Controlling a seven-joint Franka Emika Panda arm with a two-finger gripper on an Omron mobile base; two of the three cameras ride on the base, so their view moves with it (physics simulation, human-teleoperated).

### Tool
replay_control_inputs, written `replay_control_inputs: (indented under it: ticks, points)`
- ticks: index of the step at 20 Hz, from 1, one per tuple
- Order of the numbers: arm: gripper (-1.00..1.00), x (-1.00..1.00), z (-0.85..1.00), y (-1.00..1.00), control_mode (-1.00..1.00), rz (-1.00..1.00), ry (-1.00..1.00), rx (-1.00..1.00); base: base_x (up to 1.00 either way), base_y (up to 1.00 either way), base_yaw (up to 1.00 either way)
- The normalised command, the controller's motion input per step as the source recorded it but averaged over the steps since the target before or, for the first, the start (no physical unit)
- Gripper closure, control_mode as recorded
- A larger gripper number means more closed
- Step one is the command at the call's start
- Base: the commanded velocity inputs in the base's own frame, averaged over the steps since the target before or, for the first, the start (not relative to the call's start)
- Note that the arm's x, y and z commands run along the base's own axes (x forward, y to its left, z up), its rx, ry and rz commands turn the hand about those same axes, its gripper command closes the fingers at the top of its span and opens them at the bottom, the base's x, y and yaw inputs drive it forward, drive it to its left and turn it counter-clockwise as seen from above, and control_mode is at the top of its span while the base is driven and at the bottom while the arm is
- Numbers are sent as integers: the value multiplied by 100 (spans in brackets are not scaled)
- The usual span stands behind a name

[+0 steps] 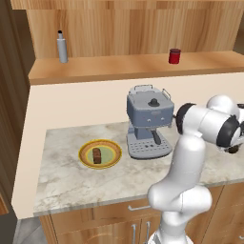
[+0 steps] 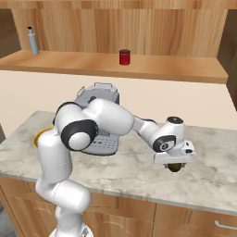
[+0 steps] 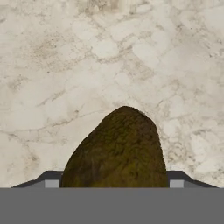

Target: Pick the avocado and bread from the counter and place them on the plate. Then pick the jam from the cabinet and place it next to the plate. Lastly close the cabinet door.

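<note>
Right base view: I find the gripper [image 2: 175,165] low over the counter [image 2: 217,178], clenched on the avocado [image 2: 175,167], well right of the coffee machine [image 2: 102,121].

In the hand view the avocado [image 3: 119,151] sits between the finger tips, stone beneath it. The bread [image 1: 97,155] already lies on the plate [image 1: 86,160], left of the coffee machine [image 1: 148,123]. I judge the risks: the rounded fruit slipping during carry, or my swing clipping the machine, which stands between hand and plate. The jam [image 2: 124,57] and a bottle [image 1: 62,47] wait on the cabinet [image 1: 124,28] shelf.
</note>
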Motion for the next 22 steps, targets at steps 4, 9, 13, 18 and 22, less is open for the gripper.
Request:
replay_control_inputs:
  ticks: [4, 9, 13, 18, 22]
  points:
    - [100, -29, 75, 28, -100, 0, -19, 2, 0, 0, 0]
    - [100, -40, 71, 48, -100, 0, -14, 0, 0, 0, 0]
    - [100, -48, 79, 51, -100, 0, -11, 0, 0, 0, 0]
    - [100, -43, 73, 74, -100, 0, -7, 0, 0, 0, 0]
    - [100, -42, 59, 89, -100, 0, -7, -1, 0, 0, 0]
